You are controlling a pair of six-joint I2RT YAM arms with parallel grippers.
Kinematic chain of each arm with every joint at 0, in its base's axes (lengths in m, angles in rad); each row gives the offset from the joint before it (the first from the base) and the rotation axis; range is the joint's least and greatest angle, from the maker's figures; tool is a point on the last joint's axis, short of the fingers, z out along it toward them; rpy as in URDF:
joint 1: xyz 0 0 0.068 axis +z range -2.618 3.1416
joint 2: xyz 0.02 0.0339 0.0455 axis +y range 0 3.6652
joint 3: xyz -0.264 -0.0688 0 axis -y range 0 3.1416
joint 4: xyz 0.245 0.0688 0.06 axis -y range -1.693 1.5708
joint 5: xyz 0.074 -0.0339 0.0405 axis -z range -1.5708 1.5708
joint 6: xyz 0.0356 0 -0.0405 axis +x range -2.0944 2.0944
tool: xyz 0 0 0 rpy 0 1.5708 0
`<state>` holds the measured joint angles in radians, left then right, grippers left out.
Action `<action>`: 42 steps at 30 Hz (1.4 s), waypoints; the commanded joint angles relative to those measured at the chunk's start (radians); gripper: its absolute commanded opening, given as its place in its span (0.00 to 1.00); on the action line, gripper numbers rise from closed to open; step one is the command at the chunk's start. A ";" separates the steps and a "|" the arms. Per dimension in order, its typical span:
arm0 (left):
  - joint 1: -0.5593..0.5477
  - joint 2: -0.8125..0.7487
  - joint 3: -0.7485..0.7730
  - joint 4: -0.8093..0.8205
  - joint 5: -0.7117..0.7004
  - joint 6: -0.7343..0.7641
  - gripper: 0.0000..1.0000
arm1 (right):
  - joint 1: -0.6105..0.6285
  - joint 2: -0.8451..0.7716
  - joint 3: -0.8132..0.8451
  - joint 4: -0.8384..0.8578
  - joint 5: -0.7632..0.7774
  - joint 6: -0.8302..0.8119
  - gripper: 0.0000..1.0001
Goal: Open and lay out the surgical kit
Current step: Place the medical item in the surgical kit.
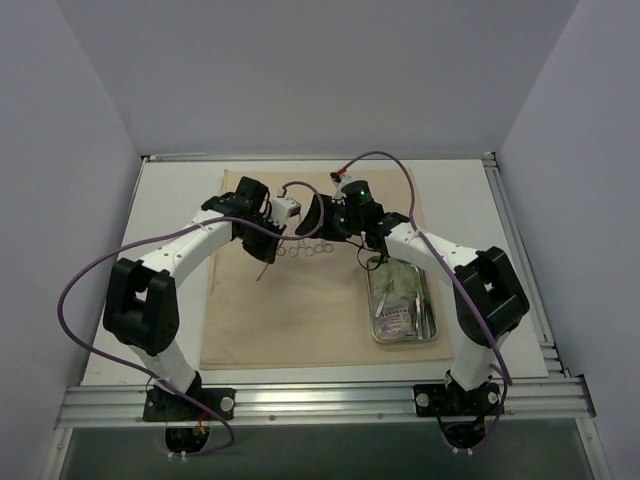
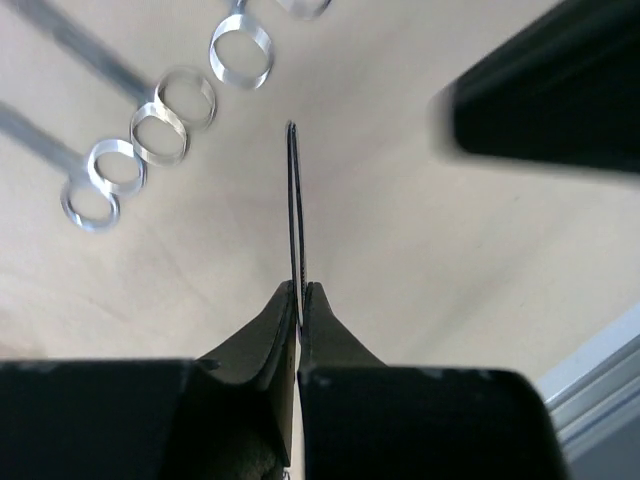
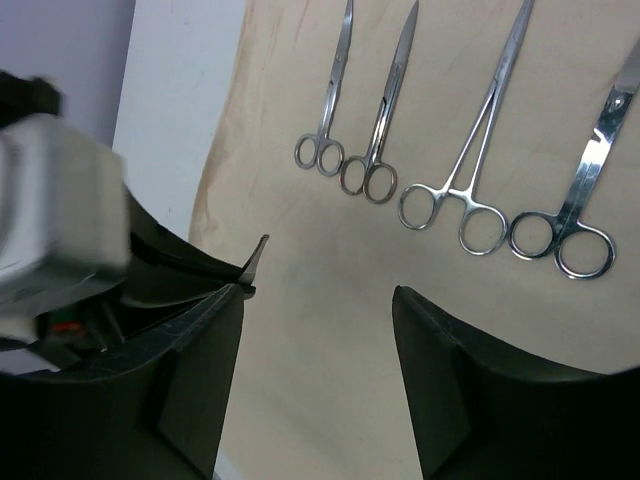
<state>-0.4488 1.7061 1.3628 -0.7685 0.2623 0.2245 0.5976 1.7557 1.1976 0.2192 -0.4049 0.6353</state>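
Observation:
The beige cloth wrap (image 1: 290, 320) lies spread flat on the table. My left gripper (image 1: 265, 240) is shut on thin steel tweezers (image 2: 295, 200), seen edge-on, held above the cloth; their tip hangs down toward the cloth (image 1: 259, 273). In the left wrist view the jaws (image 2: 298, 290) pinch the tweezers. My right gripper (image 1: 322, 218) is open and empty above the cloth (image 3: 320, 295), close to the right of the left gripper. Several ring-handled clamps and scissors (image 3: 470, 170) lie in a row on the cloth (image 1: 305, 248). The steel tray (image 1: 373, 300) at the right holds pale packets (image 1: 400, 285).
The white table edge (image 3: 170, 120) shows beyond the cloth's border. The tray also holds a steel instrument along its right side (image 1: 430, 315). Purple cables loop over both arms. The left gripper's body (image 3: 60, 230) sits close beside my right gripper's left finger.

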 commanded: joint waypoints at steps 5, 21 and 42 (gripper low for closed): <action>0.082 0.004 -0.119 -0.133 -0.018 -0.063 0.02 | 0.016 -0.088 0.053 -0.012 0.156 -0.006 0.57; 0.182 0.090 -0.082 -0.140 -0.158 -0.431 0.02 | 0.018 -0.142 0.008 -0.089 0.238 -0.025 0.57; 0.081 0.070 -0.211 -0.049 -0.120 -0.574 0.10 | 0.014 -0.130 -0.009 -0.116 0.248 -0.026 0.56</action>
<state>-0.3645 1.8015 1.1603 -0.8566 0.1143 -0.3187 0.6098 1.6371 1.1980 0.1040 -0.1799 0.6239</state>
